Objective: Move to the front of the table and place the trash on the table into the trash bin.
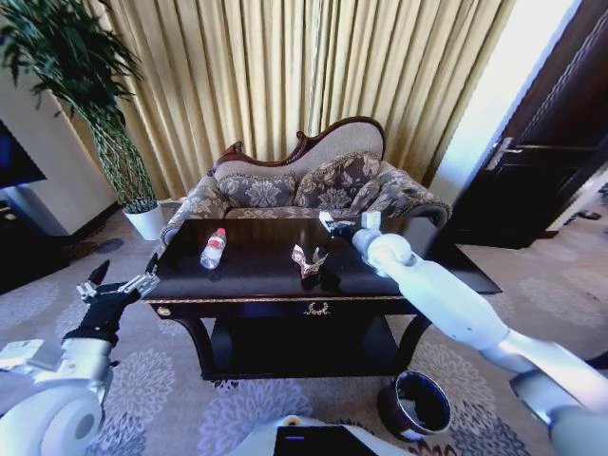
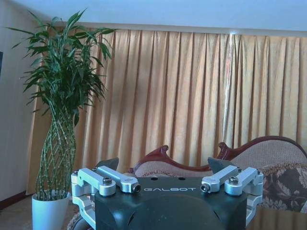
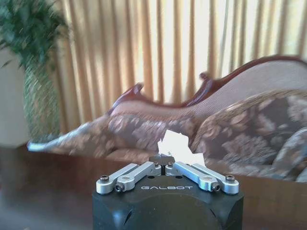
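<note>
The dark glossy table (image 1: pixel 256 285) stands right in front of me. On its top lie a clear bottle with a red cap and label (image 1: pixel 214 249) towards the left and a crumpled white-and-reddish wrapper (image 1: pixel 309 260) near the middle. My right gripper (image 1: pixel 334 225) is stretched over the table's far side, behind the wrapper; in the right wrist view this gripper (image 3: pixel 161 160) is shut on a small white scrap (image 3: pixel 177 145). The left gripper (image 1: pixel 119 283) hovers open off the table's left end, holding nothing, as the left wrist view of it (image 2: pixel 164 165) also shows. The round dark trash bin (image 1: pixel 418 404) sits on the carpet by the table's front right leg.
A patterned sofa (image 1: pixel 313 185) stands close behind the table. A tall plant in a white pot (image 1: pixel 144 220) is at the back left, a dark door (image 1: pixel 541 161) at the right. Curtains cover the back wall. Open carpet lies on both sides of the table.
</note>
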You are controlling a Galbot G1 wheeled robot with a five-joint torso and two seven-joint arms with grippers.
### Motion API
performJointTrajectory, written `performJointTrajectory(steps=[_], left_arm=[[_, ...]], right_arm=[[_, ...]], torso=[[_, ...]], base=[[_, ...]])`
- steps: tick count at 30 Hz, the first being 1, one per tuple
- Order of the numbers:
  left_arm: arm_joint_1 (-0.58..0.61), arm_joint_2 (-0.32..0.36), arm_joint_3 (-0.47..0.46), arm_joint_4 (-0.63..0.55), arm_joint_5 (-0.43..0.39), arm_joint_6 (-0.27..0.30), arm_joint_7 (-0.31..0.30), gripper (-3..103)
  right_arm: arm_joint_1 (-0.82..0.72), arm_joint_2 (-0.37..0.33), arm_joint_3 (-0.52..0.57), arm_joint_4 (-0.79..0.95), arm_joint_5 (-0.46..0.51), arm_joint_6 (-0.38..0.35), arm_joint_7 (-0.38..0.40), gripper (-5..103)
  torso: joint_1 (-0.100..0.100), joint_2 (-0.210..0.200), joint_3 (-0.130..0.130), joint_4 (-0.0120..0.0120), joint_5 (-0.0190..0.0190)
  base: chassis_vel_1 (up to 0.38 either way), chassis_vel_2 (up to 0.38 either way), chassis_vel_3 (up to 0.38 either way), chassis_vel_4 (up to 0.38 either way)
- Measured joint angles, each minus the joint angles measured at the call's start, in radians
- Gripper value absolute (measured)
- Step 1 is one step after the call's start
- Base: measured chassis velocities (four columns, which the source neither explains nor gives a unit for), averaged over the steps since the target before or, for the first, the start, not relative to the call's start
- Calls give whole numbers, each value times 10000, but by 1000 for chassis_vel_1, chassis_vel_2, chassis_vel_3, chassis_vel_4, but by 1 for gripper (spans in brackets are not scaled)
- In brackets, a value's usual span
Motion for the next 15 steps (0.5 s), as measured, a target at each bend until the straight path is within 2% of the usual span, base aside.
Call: performJointTrajectory(steps=[1, 2, 3, 4, 7, 13, 15], left_arm=[[-13, 3, 2, -1, -3, -3, -3, 100], [-13, 3, 2, -1, -3, -3, -3, 100], [-15, 7, 1, -2, -10, -6, -9, 100], [-15, 7, 1, -2, -10, -6, -9, 100], [-10, 26, -33, -1, -35, -7, -28, 100], [-25, 72, -1, -2, -45, -9, -49, 100], [39, 61, 32, -2, -40, -9, -51, 100]], right_arm=[[-406, -53, 475, 295, -94, 55, 125, 0], [-406, -53, 475, 295, -94, 55, 125, 0], [-984, -136, 1103, 641, -274, 91, 181, 0], [-984, -136, 1103, 641, -274, 91, 181, 0], [-2675, -485, 2764, 1504, -965, 168, 238, 0], [-4022, -699, 4054, 2314, -1639, 205, 217, 0], [-4462, -690, 4519, 2646, -1877, 186, 178, 0]], torso=[[-1, 0, 0, 1, 0], [-1, 0, 0, 1, 0], [0, 0, 0, 3, -3], [0, 0, 0, 3, -3], [0, 1, -1, -2, -4], [-2, 1, -2, -4, -1], [-2, 1, -1, 5, -3]], base=[[0, 0, 0, 0], [0, 0, 0, 0], [0, 0, 0, 0], [0, 0, 0, 0], [0, 0, 0, 0], [0, 0, 0, 0], [0, 0, 0, 0]])
